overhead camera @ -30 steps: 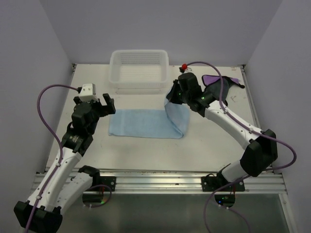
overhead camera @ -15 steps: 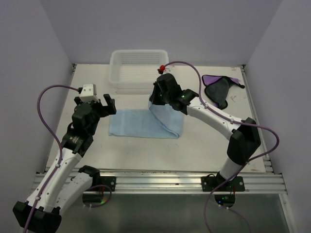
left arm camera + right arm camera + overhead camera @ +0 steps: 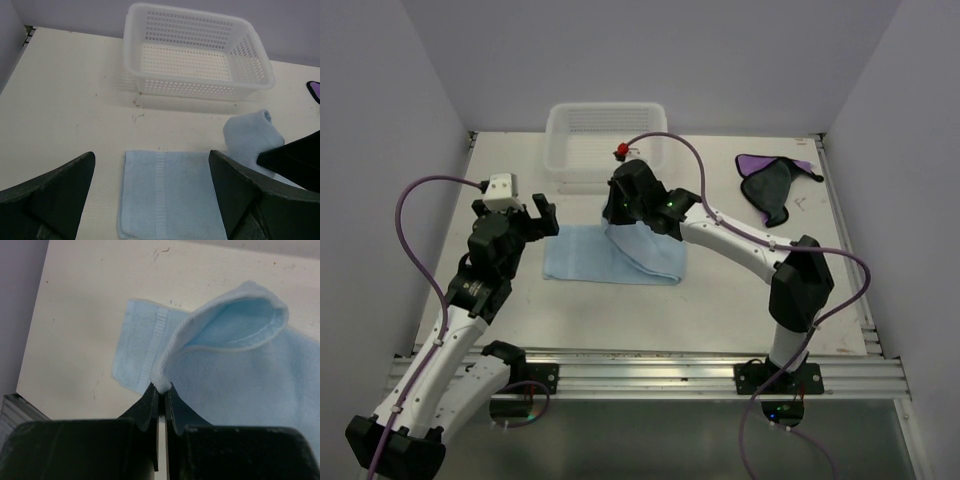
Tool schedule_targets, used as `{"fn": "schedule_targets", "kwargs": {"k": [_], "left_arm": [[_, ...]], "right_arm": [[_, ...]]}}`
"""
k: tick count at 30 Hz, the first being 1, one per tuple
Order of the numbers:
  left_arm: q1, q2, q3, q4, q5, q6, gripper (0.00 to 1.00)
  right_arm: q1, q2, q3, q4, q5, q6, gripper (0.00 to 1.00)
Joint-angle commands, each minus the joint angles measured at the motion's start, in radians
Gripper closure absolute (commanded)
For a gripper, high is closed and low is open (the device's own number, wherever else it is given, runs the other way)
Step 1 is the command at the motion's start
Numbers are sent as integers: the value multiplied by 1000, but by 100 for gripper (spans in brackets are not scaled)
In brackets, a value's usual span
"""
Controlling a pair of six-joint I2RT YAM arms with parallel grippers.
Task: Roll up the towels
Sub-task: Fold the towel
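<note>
The light blue towel (image 3: 585, 262) lies flat on the desk (image 3: 720, 300), with its right end lifted and folded back toward the left in an open loop. The right gripper (image 3: 161, 387) pinches the lifted hem, fingers pressed together on the cloth. To do this step well, the hem should probably travel low and level over the flat part, edges aligned, so that the roll begins tight and straight rather than skewed. The left gripper (image 3: 538, 217) hovers spread near the towel's left end, holding nothing, and could pin that end. The white basket (image 3: 607, 108) stands just behind the towel, and its near wall is the only likely obstruction. The purple towel (image 3: 770, 180) lies crumpled at the far right, well apart.
</note>
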State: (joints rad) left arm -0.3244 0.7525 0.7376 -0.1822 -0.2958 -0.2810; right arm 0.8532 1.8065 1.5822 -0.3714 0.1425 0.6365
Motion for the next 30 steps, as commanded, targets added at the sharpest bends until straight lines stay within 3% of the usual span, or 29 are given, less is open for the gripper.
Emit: {"fn": "schedule_targets", "kwargs": {"k": [1, 23, 30], "left_arm": [[-11, -12, -3, 15, -17, -10, 0], [-21, -8, -3, 12, -26, -10, 0], [-22, -10, -1, 12, -23, -9, 0]], "right_arm": [[17, 33, 58, 60, 5, -6, 100], [90, 131, 222, 34, 3, -43, 100], [112, 235, 242, 52, -46, -18, 100]]}}
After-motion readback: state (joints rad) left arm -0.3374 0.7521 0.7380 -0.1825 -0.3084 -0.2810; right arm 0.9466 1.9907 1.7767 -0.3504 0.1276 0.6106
